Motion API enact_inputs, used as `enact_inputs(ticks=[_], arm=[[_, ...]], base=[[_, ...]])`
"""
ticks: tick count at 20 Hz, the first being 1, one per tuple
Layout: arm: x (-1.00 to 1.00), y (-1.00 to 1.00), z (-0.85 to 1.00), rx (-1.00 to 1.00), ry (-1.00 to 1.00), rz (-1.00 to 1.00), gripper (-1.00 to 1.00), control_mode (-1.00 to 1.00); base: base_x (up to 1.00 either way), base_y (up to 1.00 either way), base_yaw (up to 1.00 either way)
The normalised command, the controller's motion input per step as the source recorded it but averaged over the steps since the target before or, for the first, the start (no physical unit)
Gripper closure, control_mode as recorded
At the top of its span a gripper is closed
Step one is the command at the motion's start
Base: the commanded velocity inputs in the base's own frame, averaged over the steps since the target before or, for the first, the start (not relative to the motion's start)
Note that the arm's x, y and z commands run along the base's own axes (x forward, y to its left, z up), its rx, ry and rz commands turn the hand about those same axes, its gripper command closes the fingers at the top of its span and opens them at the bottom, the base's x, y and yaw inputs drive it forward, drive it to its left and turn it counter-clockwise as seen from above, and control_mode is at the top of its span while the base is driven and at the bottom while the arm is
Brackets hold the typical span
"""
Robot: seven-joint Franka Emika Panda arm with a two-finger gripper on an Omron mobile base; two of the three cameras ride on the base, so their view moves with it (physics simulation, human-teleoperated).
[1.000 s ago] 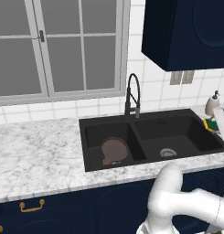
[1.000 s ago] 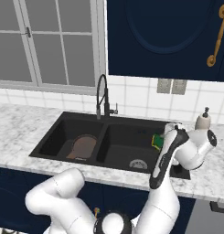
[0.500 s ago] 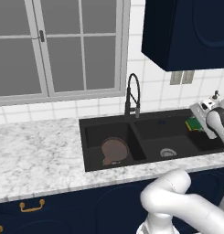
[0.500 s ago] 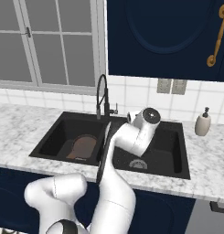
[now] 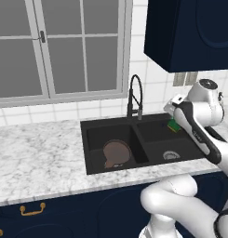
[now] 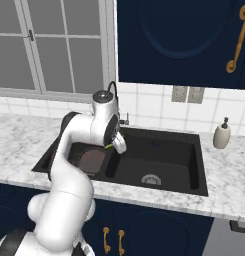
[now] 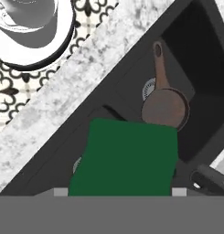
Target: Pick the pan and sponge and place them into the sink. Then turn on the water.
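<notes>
The gripper [image 5: 174, 122] is pinching the sponge [image 5: 173, 125], which hangs over the sink [image 5: 94, 168] at the right of centre in the left base view. In the hand view the sponge [image 7: 125, 157] fills the lower middle as a flat green block between the jaws.

I judge the sponge to be light and soft. It should yield under the fingers, so a hold across its short sides is enough, and dropping it does no harm.

The pan [image 5: 117, 153] already lies in the basin at centre frame. It looks stiff and heavier, and its long handle is the natural place to take it.

The hand view shows the pan [image 7: 165, 105] handle pointing to the upper middle. The right base view shows the tap [image 6: 114, 90] partly behind the arm, with no water running.
</notes>
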Motion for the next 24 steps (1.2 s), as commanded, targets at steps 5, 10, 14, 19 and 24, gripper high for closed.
enact_inputs(ticks=[5,10,14,19,24], arm=[[-0.49,1.0,0.37,-0.28,0.0,0.15,1.0,-1.0],[-0.6,1.0,0.01,-0.21,-0.28,0.09,1.0,-1.0],[-0.32,1.0,-0.02,-0.13,-0.25,0.14,1.0,-1.0],[0.0,0.98,-0.04,-0.04,-0.09,0.22,1.0,-1.0],[0.06,0.27,-0.14,0.0,-0.01,0.15,1.0,-1.0]], base=[[0.0,0.0,0.0],[0.0,0.0,0.0],[0.0,0.0,0.0],[0.0,0.0,0.0],[0.0,0.0,0.0]])
